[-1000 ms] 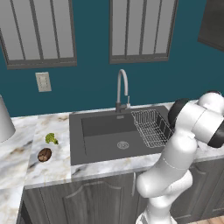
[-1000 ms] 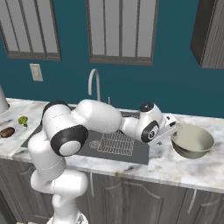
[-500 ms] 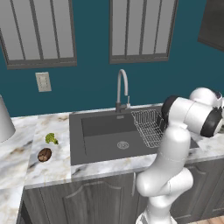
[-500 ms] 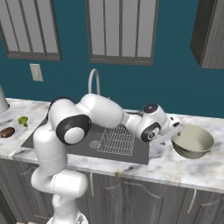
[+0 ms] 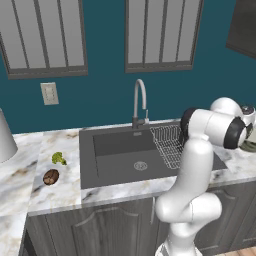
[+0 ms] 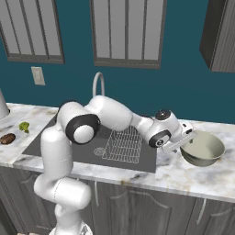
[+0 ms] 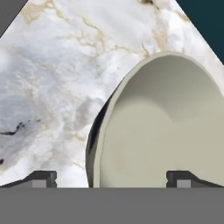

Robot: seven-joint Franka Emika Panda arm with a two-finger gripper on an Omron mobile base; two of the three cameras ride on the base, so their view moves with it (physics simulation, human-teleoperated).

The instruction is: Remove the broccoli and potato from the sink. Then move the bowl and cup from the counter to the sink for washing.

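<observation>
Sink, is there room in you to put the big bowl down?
Yes. The sink has a bare dark floor from its left wall to the wire rack, around the drain. The right part is crowded by that rack. The bowl sits on the counter right of the sink, with the open gripper at its rim.

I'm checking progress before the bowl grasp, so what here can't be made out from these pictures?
- The bowl, left base view: mostly hidden behind the arm and cut by the right edge.
- The bowl's far side, hand view: cut off by the right edge.
- Whether the open hand touches the bowl's rim, right base view: too small to tell.
- The sink's middle, right base view: hidden by the arm.
</observation>
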